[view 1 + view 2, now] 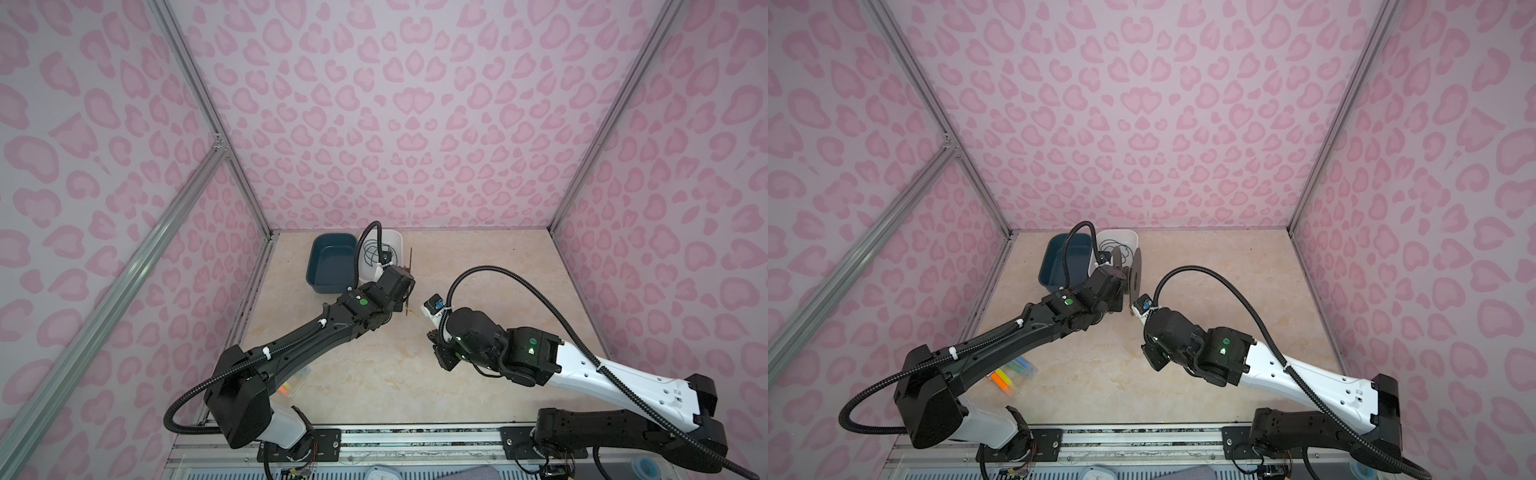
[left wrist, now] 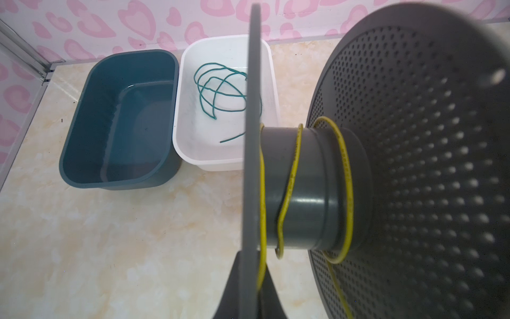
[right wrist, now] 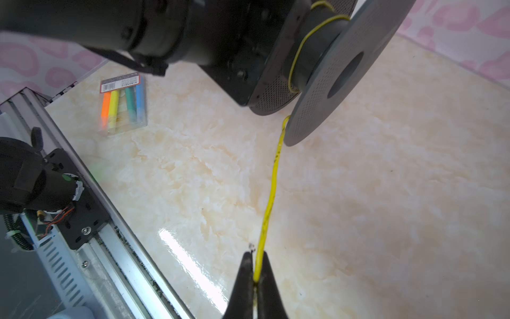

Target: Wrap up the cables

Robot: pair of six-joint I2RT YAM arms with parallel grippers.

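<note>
Tension is seen in the yellow cable (image 3: 271,193), which is drawn in a nearly straight line from a grey spool (image 3: 331,82) to the right pincer (image 3: 256,262). The jaws of that pincer are pressed together on the cable's free end, above the desk (image 3: 386,193). A few loose turns of the same cable are wound round the spool's core, between its two perforated flanges. The spool is held with its flanges standing on edge by the left pincer (image 2: 250,265), which is clamped on the rim of one flange. The green cable (image 2: 220,91) is left in loose loops inside a white tub (image 2: 220,164) at the far side of the desk. A dark blue tub (image 2: 82,124) is set just beside the white one. A clear pack of coloured markers (image 3: 122,105) is laid flat on the desk near the base of the left arm, well apart from the spool.
</note>
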